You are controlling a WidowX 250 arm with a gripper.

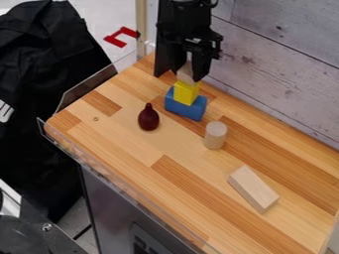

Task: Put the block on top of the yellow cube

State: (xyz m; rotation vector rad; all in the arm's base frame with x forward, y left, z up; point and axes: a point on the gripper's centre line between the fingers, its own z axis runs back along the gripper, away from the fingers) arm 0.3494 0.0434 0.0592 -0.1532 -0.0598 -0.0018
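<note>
Looks nearly done, with the pale block point(185, 72) gripped in the pincer point(187, 74) directly over the yellow cube point(187, 93) on the blue block point(187, 110), either resting or just above, hard to tell, leaving only seating, release and retreat.

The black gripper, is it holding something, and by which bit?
Yes, the gripper seems to hold the pale block by two opposite sides, right at the top of the yellow cube.

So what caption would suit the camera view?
Black tool gripping a pale block at the top of a yellow cube, stacked on a blue block.
</note>
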